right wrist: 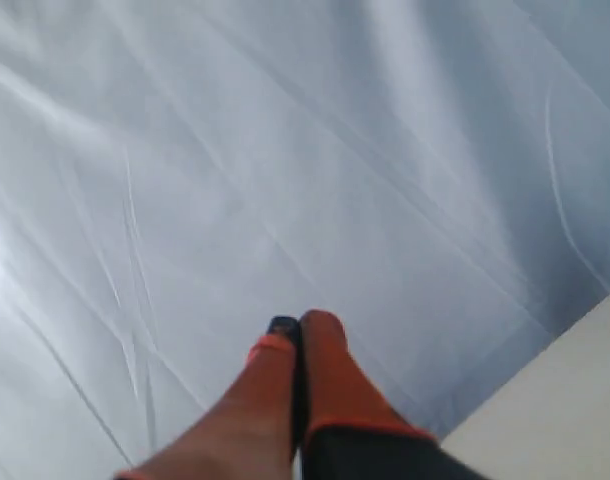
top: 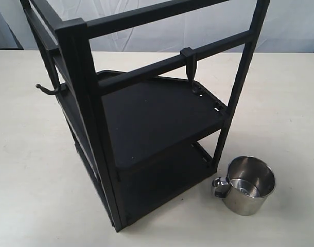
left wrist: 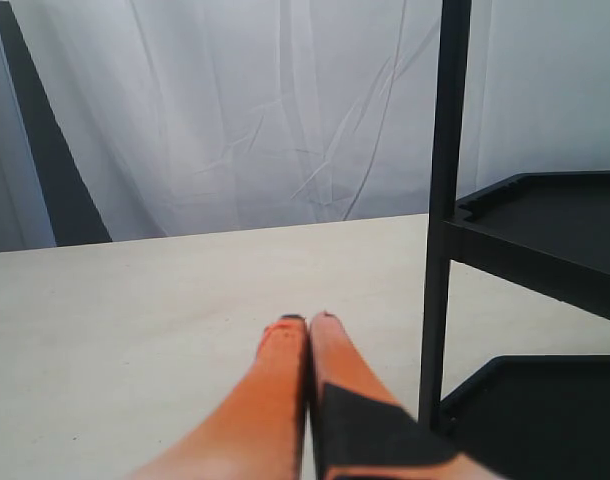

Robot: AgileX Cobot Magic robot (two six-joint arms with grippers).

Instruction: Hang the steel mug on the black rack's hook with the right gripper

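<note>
The steel mug stands upright on the table at the front right, its looped handle turned toward the black rack. The hook is clipped on the rack's middle crossbar, stem pointing down above the upper shelf. Neither gripper shows in the exterior view. In the right wrist view the right gripper is shut, empty, aimed at a white cloth backdrop with only a table corner in sight. The left gripper is shut and empty over bare table, beside a rack post.
A curved knob-tipped hook sticks out sideways from the rack's left side. The rack's two shelves fill the middle of the cream table. A white cloth backdrop hangs behind.
</note>
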